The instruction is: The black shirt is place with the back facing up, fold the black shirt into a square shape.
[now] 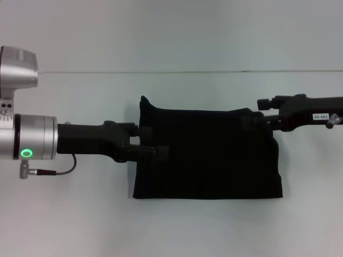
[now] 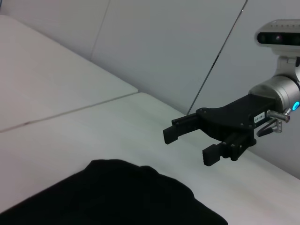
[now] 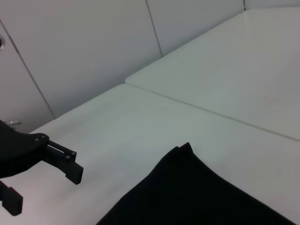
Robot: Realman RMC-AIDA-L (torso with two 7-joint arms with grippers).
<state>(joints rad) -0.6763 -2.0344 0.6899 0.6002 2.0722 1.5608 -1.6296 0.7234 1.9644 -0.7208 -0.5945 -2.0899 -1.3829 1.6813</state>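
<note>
Flanking folded black shirt (image 1: 206,155), left gripper (image 3: 44,180), right gripper (image 2: 190,143), fingers apart

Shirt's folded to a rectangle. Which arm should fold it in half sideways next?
Probably left: the left gripper sits at the black shirt edge mid-height, while the right gripper, open, is up at the far corner.

One black shirt (image 1: 206,155) lies folded on the one white tabletop (image 1: 171,230), between the two pincers; two pincers are in view, one per arm: the left pincer (image 1: 161,152) at the shirt's edge on its own side, the right pincer (image 1: 252,120) at the opposite edge by the far corner; the left wrist view shows the right pincer with two fingers (image 2: 174,133) spread apart above the tabletop.
</note>
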